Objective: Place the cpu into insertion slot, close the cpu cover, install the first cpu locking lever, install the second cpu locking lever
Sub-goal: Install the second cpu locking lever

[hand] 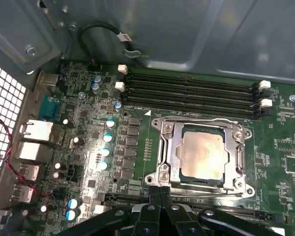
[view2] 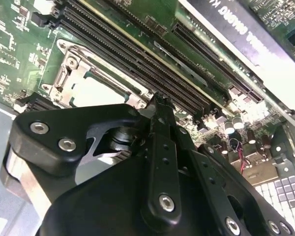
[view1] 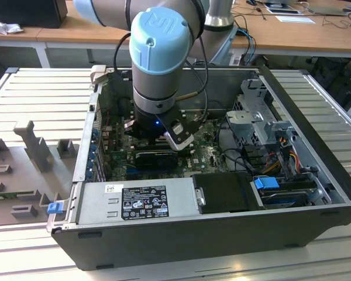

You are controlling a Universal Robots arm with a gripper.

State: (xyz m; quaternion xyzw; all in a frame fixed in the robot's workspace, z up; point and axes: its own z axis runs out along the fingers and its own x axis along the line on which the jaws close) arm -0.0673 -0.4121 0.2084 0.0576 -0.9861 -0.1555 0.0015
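Arm: I am seeing my grey and pale-blue robot arm (view1: 158, 64) reaching down into the open black computer case (view1: 222, 234), which is lying on its side on a ribbed light-grey desk (view1: 41, 105).

Fingers: my black gripper (hand: 160, 192) is showing its two fingers (hand: 154, 196) pressed together, tip against tip, with nothing gripped between them. In the second wrist view the black gripper (view2: 160, 101) is likewise appearing shut and empty.

Cpu: the small flat square chip with the pale silver-grey metal face (hand: 201, 155) is sitting inside the socket, just ahead of my fingertips and not touching them. In the second wrist view the chip (view2: 96, 88) is lying just beyond the fingertips.

Insertion slot: the square socket with the dark metal rim (hand: 163, 169) is lying directly in front of the fingers on the green motherboard (hand: 88, 147).

Cpu cover: the thin silvery metal frame plate with the large square window (hand: 236, 162) is lying flat around the chip, its near edge just beside my fingertips.

Memory slots: long black memory slots (hand: 191, 93) are running across the board on the far side of the socket from the fingers.

Levers: I cannot tell how the locking levers are sitting.
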